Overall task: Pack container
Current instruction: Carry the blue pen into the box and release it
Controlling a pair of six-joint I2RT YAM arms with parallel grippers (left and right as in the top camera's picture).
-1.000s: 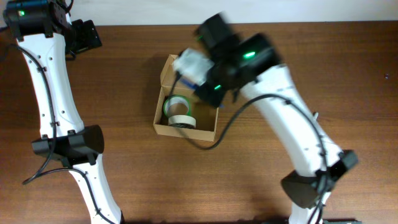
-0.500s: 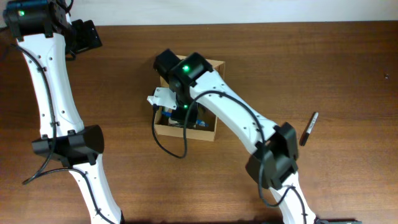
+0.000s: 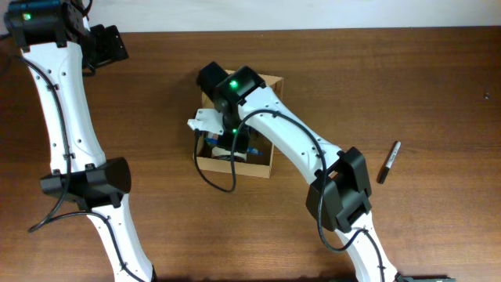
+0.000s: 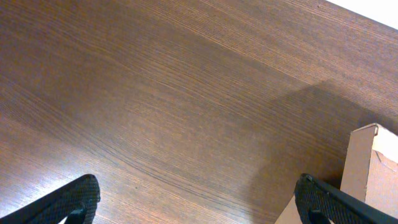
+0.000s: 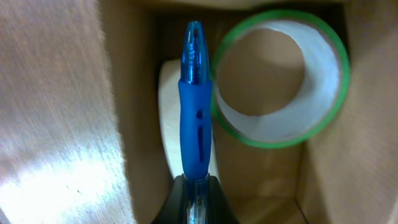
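Right gripper (image 5: 195, 186) swung over cardboard container (image 3: 254, 168) | pinching slim blue plastic pen (image 5: 194, 118) | left gripper (image 4: 196, 200) wide, empty

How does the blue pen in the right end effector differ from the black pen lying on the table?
The translucent blue plastic pen is clamped in the shut right end effector; the slim black pen lies loose. The blue pen points into the brown cardboard box beside the green-edged tape roll; the black pen rests outside it on the brown wooden table. Both are slim writing tools.
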